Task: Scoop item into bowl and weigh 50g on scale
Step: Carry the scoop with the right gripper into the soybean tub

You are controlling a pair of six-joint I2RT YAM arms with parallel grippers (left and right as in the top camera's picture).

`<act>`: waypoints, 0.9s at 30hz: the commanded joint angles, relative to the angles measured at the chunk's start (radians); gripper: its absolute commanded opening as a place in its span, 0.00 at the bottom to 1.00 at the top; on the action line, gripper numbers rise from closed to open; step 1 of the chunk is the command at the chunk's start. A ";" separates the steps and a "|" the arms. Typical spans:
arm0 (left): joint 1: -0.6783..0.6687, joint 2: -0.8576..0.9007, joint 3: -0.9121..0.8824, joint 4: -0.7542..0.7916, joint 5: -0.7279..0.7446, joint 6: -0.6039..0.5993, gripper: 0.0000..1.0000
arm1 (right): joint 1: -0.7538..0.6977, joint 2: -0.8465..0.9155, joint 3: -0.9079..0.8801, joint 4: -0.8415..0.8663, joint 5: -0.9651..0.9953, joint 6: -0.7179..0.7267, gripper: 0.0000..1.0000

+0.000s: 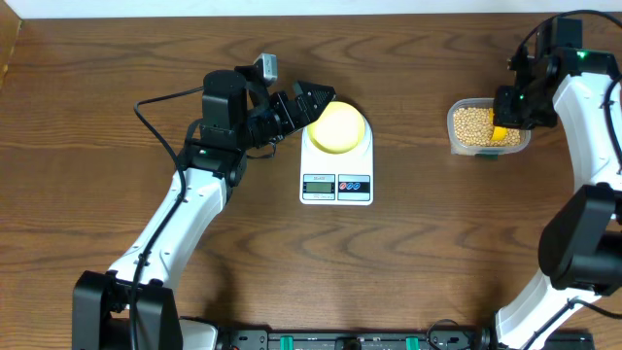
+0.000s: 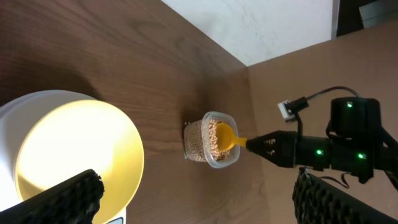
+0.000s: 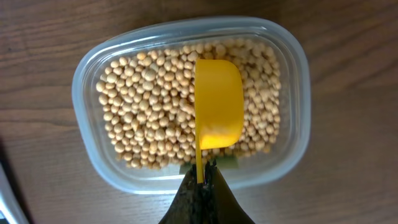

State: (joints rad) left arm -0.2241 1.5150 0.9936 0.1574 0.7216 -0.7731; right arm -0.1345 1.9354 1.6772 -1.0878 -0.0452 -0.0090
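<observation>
Dark brown wooden bench (image 1: 97, 58) underneath, with a pale wall (image 2: 280, 25) past its far edge. Found the beans (image 3: 143, 106) lying thick in the clear tub (image 3: 297, 68) near the right edge of the bench, well apart from the bowl. Saw the yellow scoop (image 3: 217, 106) over them, turned on its side and seemingly empty, its thin handle (image 3: 199, 157) pinched in the closed right gripper (image 3: 202, 180).

Judged the long carry toward the middle of the bench as the main danger: could tip the scoop on so narrow a handle and send round beans rolling over the wood. Feared also too deep a dig, pushing the light tub or lifting too much in one go.

Noticed the pale yellow-green bowl (image 1: 337, 127) upright on the white scale (image 1: 336, 187) at mid bench, with nothing inside as far as visible; could not read the display (image 1: 318, 184). Noted the left gripper (image 1: 309, 105) spread wide at the bowl's left rim, holding nothing; could not tell whether touching. Might nudge the bowl and disturb the reading.
</observation>
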 commanded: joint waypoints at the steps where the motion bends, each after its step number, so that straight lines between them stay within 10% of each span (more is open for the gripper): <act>1: 0.004 -0.009 0.012 0.001 -0.008 0.026 0.98 | -0.009 0.059 0.009 0.008 0.010 -0.035 0.01; 20: 0.004 -0.008 0.012 -0.029 -0.008 0.067 0.99 | -0.012 0.079 0.003 0.019 0.018 -0.039 0.04; 27: 0.004 -0.008 0.012 -0.029 -0.008 0.122 0.98 | -0.012 0.077 0.048 0.020 0.018 -0.041 0.71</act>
State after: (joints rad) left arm -0.2241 1.5150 0.9936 0.1303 0.7216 -0.7063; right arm -0.1402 1.9949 1.6867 -1.0649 -0.0372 -0.0418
